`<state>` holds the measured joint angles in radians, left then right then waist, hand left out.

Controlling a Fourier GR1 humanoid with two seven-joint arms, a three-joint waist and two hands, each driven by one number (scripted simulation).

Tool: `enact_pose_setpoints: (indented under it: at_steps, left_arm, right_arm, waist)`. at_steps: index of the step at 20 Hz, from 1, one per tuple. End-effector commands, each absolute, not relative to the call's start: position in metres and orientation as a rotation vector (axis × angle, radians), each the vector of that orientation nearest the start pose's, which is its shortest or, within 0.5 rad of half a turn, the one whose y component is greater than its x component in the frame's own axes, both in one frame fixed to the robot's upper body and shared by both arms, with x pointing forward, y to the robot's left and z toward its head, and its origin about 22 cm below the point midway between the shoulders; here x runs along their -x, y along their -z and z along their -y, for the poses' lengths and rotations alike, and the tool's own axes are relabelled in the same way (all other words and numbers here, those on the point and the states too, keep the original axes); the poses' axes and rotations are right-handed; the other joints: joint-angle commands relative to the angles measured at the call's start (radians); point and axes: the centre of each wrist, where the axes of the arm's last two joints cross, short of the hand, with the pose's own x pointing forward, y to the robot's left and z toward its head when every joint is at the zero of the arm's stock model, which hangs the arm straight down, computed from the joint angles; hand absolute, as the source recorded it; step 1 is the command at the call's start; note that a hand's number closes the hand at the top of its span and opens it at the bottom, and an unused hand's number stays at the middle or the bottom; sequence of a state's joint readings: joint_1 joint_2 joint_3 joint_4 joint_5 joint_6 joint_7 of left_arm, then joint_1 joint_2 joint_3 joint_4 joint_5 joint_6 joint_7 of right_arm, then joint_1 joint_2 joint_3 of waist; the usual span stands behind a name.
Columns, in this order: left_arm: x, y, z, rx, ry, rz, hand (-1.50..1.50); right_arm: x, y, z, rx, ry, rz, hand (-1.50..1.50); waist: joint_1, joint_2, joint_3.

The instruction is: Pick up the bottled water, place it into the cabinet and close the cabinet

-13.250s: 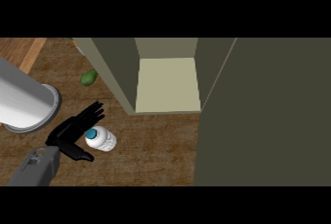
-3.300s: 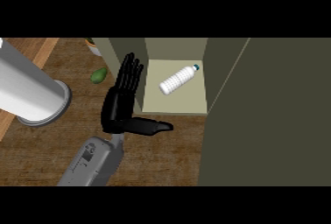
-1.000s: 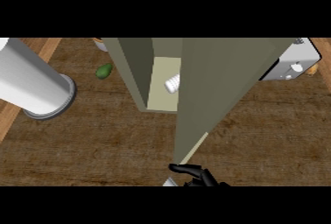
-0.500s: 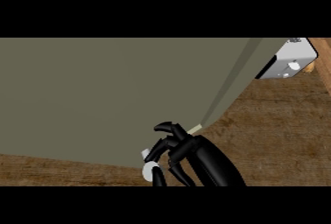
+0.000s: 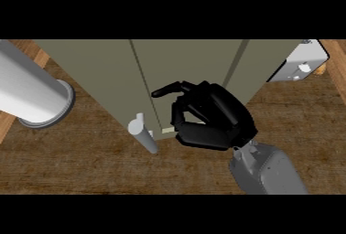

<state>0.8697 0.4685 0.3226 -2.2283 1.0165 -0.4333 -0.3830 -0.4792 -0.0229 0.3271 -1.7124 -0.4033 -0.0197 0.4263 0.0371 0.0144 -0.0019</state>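
While the brown wooden counter (image 5: 81,169) fills the lower part of the head view, the olive-grey cabinet (image 5: 94,68) takes up most of the top, its fronts drawn together with only thin seams between them. A big pale grey cylinder (image 5: 30,91) stands on the counter at the left, just beside the cabinet. The right hand (image 5: 213,121) comes in on its grey forearm (image 5: 267,171) from the lower edge and rests against the cabinet front. Its fingers are curled and grasp nothing, with one stretched out to the left. A white appliance (image 5: 304,64) shows behind the cabinet's right corner. A grey handle (image 5: 143,133) stands out from the front, left of the hand. The bottled water cannot be seen, since the cabinet fronts cover the inside.
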Motion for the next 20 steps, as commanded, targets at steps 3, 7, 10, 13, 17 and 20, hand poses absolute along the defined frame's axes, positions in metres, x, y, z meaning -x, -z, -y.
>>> enact_pose_setpoints:
  at_steps: [3,7,10,13,17,20]
  left_arm:
    - [-0.026,-0.113,-0.368,0.324,-0.253,2.009,-1.5]
    - [-0.027,-0.103,-0.385,0.327,-0.267,2.018,-1.5]
    - [-0.018,-0.12,-0.394,0.343,-0.236,1.995,-1.5]
    - [-0.022,-0.117,-0.378,0.33,-0.244,2.002,-1.5]
    - [-0.021,-0.116,-0.381,0.365,-0.24,1.978,-1.5]
    - [-0.027,-0.11,-0.384,0.402,-0.233,1.973,-1.5]
  right_arm:
    - [-0.338,-0.167,0.104,-0.711,-0.357,1.592,1.5]
    - [-0.366,-0.15,0.113,-0.714,-0.394,1.589,1.5]
    - [-0.379,-0.15,0.108,-0.708,-0.415,1.597,1.5]
    - [-0.384,-0.158,0.098,-0.71,-0.443,1.561,1.5]
    - [-0.385,-0.174,0.086,-0.735,-0.44,1.564,1.5]
    - [-0.385,-0.177,0.072,-0.788,-0.464,1.512,1.5]
  waist:
    - [-0.004,-0.013,0.002]
    - [-0.01,-0.011,0.002]
    - [0.001,-0.009,0.002]
    - [-0.004,-0.01,0.002]
    - [-0.004,-0.009,0.002]
    - [0.014,-0.004,0.001]
